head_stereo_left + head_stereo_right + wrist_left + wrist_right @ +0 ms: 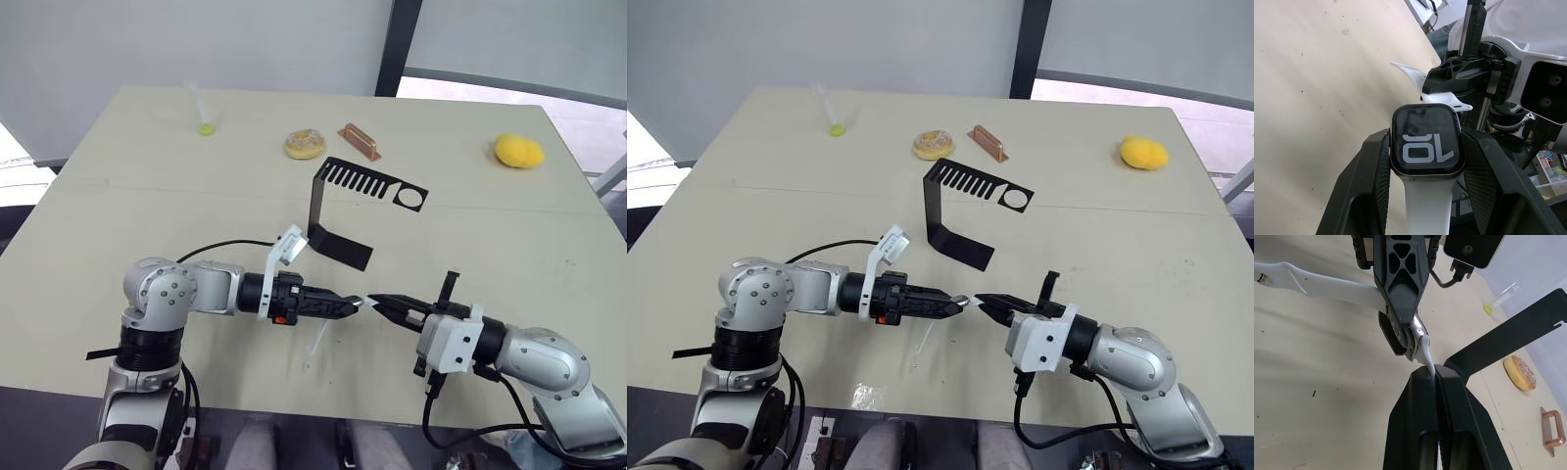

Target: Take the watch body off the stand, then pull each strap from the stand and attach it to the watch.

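On the worktop, going left to right, a clear tube with a yellow-green end lies at the far left, then a doughnut, a copper handle and, far right, a yellow lemon-like object. Near the middle stands the stand, its slotted top plate bare. In front of it the left tool is clamped on the watch body, one finger on each side of the case, its screen showing pale digits; a white strap already joined to it hangs down over the worktop. Just to the right, the right tool is closed on the second strap, whose end meets the watch body's other edge.
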